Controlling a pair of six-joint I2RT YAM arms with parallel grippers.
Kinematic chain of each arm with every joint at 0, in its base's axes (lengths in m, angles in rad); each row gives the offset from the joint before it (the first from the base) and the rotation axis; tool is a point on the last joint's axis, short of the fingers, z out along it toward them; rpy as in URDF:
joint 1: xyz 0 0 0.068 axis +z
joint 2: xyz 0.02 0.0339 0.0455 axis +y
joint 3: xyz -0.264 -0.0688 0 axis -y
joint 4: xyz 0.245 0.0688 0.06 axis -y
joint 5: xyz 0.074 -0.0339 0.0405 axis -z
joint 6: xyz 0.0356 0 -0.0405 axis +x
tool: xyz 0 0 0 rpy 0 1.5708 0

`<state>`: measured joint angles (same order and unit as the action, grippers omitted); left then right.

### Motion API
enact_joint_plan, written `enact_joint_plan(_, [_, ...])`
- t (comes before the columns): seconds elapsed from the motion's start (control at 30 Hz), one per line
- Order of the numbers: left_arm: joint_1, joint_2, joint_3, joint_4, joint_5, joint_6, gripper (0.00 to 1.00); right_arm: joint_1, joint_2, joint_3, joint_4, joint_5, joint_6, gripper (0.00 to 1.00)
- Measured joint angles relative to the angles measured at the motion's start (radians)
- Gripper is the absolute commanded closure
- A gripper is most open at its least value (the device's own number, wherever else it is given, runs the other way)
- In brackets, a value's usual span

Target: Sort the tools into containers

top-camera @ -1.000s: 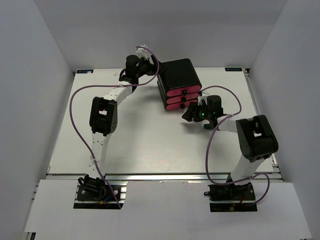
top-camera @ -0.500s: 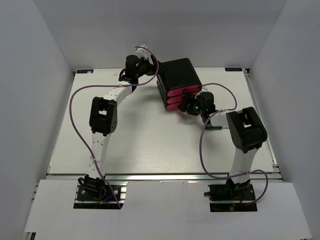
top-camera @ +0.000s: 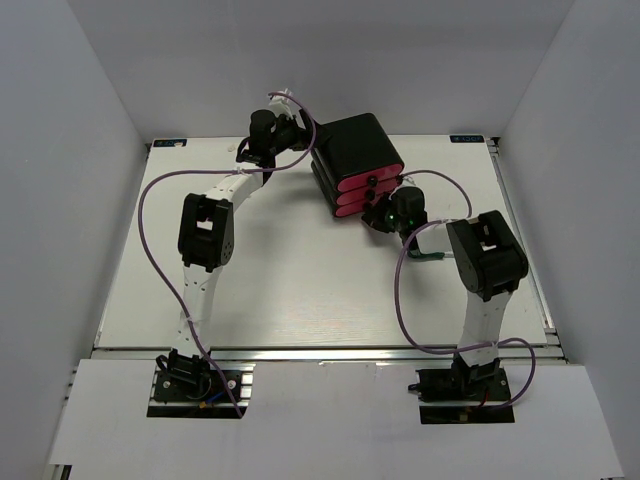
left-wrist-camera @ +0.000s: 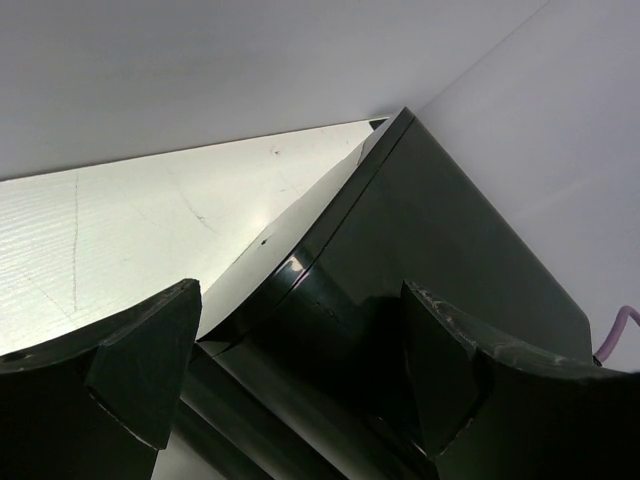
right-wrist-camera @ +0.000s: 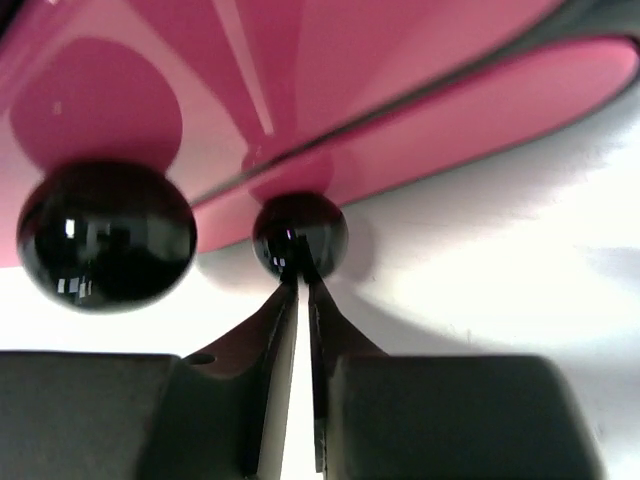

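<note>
There are 2 robot arms, the left arm [top-camera: 205,230] and the right arm [top-camera: 490,262]. Each arm has 1 gripper, so that makes 2: the left gripper [left-wrist-camera: 300,300] and the right gripper [right-wrist-camera: 300,275]. Each gripper has 2 fingers. There are 2 purple cables, 1 by the left arm [top-camera: 148,215] and 1 by the right arm [top-camera: 403,290]. There is 1 table [top-camera: 280,285]. On it sits 1 black box [top-camera: 355,148] with 3 pink drawers: 1 at the top [top-camera: 350,185], 1 in the middle [top-camera: 346,198] and 1 at the bottom [top-camera: 344,211]. The right wrist view shows 2 round black knobs, 1 big [right-wrist-camera: 107,235] and 1 small [right-wrist-camera: 300,230]. Only 1 tool [top-camera: 432,257] can be seen, and it is green.
</note>
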<state>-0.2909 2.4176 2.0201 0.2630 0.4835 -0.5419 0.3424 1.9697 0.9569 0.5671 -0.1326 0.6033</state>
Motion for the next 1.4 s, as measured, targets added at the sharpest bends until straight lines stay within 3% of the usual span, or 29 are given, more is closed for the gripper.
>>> enact_joint_plan(0.1, [0.000,0.000,0.000,0.000,0.000,-0.001,0.11,0.000,-0.031,-0.050,0.024,0.004,-0.001,0.85])
enact_joint_plan(0.17, [0.000,0.000,0.000,0.000,0.000,-0.001,0.11,0.000,-0.065,-0.094,0.032,0.007,-0.001,0.67])
enact_joint_plan(0.2, [0.000,0.000,0.000,0.000,0.000,-0.001,0.11,0.000,-0.078,-0.109,0.035,0.008,0.003,0.49])
enact_joint_plan(0.33, [0.000,0.000,0.000,0.000,0.000,-0.002,0.11,-0.002,-0.105,-0.136,0.055,0.016,0.002,0.35])
enact_joint_plan(0.67, [0.000,0.000,-0.003,0.003,-0.001,-0.005,0.11,-0.005,-0.026,-0.003,0.068,0.041,0.027,0.35])
enact_joint_plan(0.77, [0.000,-0.001,-0.010,0.011,-0.002,-0.007,0.11,-0.006,-0.011,0.005,0.071,0.052,0.035,0.42])
enact_joint_plan(1.0, [0.001,-0.002,-0.012,0.016,-0.001,-0.011,0.11,-0.010,0.016,0.014,0.065,0.071,0.039,0.69])
enact_joint_plan(1.17, [0.001,-0.002,-0.012,0.016,-0.001,-0.017,0.11,-0.010,0.014,-0.019,0.109,0.066,0.015,0.78])
enact_joint_plan(1.27, [0.001,-0.002,-0.012,0.016,-0.001,-0.018,0.11,-0.010,0.011,-0.048,0.136,0.066,0.002,0.59])
enact_joint_plan(1.3, [0.001,-0.002,-0.012,0.016,-0.001,-0.018,0.11,-0.012,0.010,-0.057,0.142,0.066,-0.005,0.46])
enact_joint_plan(1.4, [0.001,-0.002,-0.014,0.018,-0.001,-0.021,0.11,-0.018,0.002,-0.066,0.163,0.069,-0.014,0.38])
